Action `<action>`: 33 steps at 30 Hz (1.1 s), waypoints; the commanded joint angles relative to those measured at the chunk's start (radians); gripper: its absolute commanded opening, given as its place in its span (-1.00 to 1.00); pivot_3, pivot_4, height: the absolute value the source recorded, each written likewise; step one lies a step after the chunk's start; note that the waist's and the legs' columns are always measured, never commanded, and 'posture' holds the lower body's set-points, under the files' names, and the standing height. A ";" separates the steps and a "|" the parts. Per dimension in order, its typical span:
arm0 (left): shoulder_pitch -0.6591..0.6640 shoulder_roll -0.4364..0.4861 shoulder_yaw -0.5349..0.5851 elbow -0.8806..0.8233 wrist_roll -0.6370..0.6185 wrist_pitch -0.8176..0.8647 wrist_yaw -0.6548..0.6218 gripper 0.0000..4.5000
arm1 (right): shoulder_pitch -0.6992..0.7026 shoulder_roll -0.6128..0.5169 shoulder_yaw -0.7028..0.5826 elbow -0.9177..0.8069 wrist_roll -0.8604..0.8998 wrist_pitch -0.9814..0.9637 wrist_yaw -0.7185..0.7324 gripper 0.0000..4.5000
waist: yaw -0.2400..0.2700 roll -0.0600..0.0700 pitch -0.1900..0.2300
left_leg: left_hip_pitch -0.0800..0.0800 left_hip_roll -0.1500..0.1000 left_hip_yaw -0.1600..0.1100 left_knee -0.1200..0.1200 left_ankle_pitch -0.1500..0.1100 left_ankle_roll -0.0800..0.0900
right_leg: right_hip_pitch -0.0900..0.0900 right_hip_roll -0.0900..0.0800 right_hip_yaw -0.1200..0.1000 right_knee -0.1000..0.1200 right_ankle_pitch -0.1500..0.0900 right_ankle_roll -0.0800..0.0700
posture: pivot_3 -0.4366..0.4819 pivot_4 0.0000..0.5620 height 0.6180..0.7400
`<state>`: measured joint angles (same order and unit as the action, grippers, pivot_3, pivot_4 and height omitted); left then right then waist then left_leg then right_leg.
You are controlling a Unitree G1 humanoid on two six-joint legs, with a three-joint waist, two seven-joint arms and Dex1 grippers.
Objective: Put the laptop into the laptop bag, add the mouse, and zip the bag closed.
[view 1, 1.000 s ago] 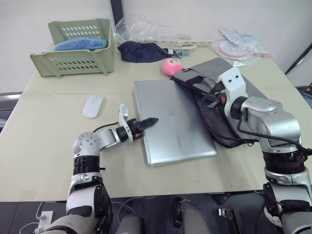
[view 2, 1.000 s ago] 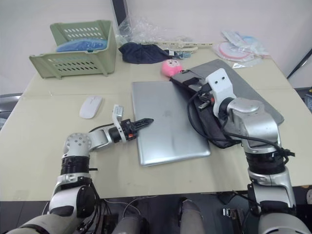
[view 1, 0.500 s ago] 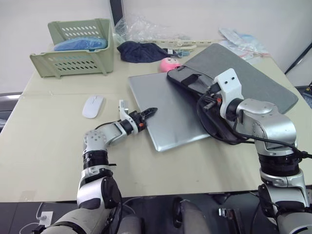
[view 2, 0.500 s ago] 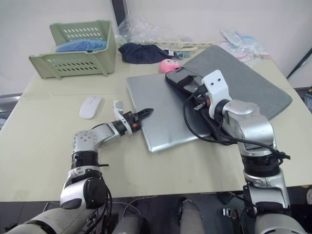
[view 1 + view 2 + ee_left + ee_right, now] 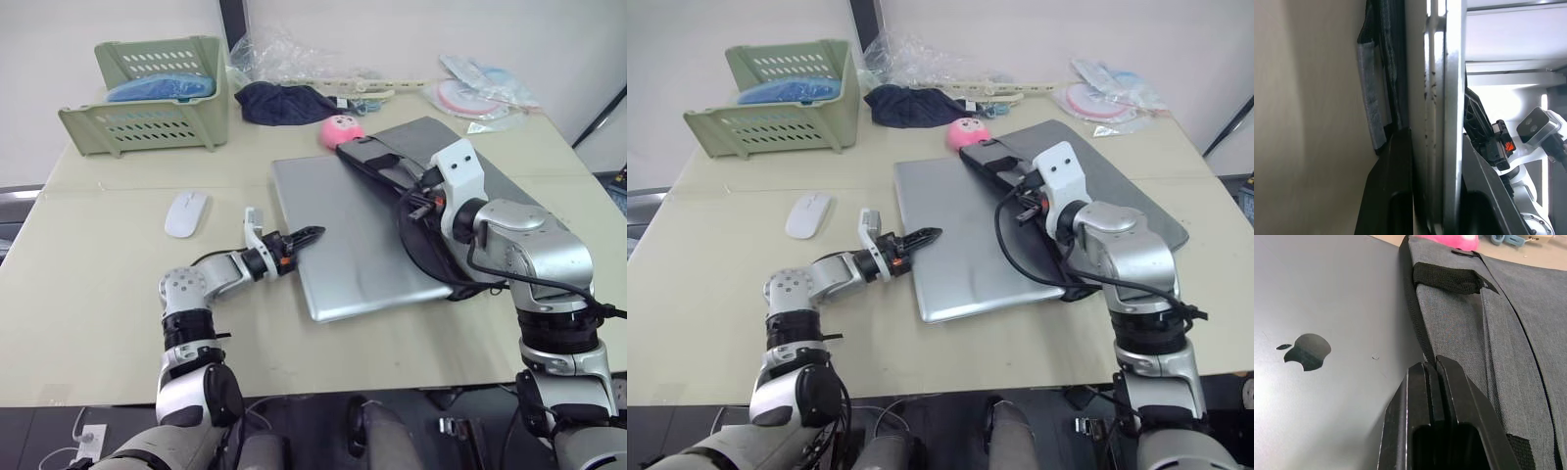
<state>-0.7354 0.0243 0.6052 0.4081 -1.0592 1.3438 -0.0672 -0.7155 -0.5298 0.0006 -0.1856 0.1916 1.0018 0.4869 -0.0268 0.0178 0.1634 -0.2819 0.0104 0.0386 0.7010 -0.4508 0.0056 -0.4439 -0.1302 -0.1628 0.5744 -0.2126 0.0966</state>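
Note:
The silver laptop (image 5: 358, 240) is in the middle of the table, its left edge held up off it. Its right side is tucked under the open upper flap of the grey laptop bag (image 5: 416, 135). My left gripper (image 5: 315, 233) is shut on the laptop's left edge; in the left wrist view one finger lies on each face of the thin metal edge (image 5: 1437, 98). My right gripper (image 5: 1431, 363) is shut on the bag's black trim at the opening, beside the lid's apple logo (image 5: 1307, 350). The white mouse (image 5: 186, 212) rests on the table left of the laptop, apart from both grippers.
A pink plush toy (image 5: 343, 129) sits at the bag's far corner. A green basket (image 5: 157, 93) stands at the back left. A dark cloth (image 5: 284, 103) and plastic packets (image 5: 480, 93) lie along the back edge. Black cables hang by my right wrist.
The laptop swung, then slid right, further under the bag's flap. The flap, raised half a second ago, has come back down. Both grippers kept their holds.

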 commanded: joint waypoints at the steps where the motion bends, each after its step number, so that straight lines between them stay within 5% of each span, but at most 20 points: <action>1: -0.028 -0.021 0.034 -0.035 -0.063 -0.048 0.008 -0.76 | -0.013 0.012 -0.021 -0.014 0.012 -0.018 -0.014 -0.99 | -0.001 0.000 0.000 | 0.000 0.000 0.000 0.000 0.000 0.000 | 0.000 0.000 0.000 0.000 0.000 0.000 | -0.05 -0.47 1.00; 11: -0.043 -0.072 0.017 -0.022 -0.063 -0.177 0.048 -0.76 | -0.025 0.057 -0.022 -0.068 0.018 0.030 -0.040 -0.99 | 0.000 0.000 0.000 | 0.000 0.000 0.001 0.000 0.000 0.000 | 0.000 0.000 0.000 0.000 0.000 0.000 | -0.05 -0.47 1.00; 33: -0.066 -0.178 -0.082 -0.047 -0.056 -0.192 0.055 -0.76 | -0.084 0.131 -0.034 -0.072 0.061 0.089 -0.079 -0.99 | 0.001 0.000 0.000 | 0.000 0.000 0.000 0.000 0.000 0.000 | 0.000 0.000 0.000 0.000 0.000 0.000 | -0.05 -0.47 1.00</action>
<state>-0.7442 -0.1211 0.5423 0.3946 -1.0619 1.1630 0.0475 -0.7686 -0.3988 -0.0105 -0.2093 0.2354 1.0963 0.4213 -0.0259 0.0178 0.1634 -0.2819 0.0100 0.0391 0.7011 -0.4507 0.0058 -0.4439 -0.1301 -0.1628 0.5744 -0.2126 0.0966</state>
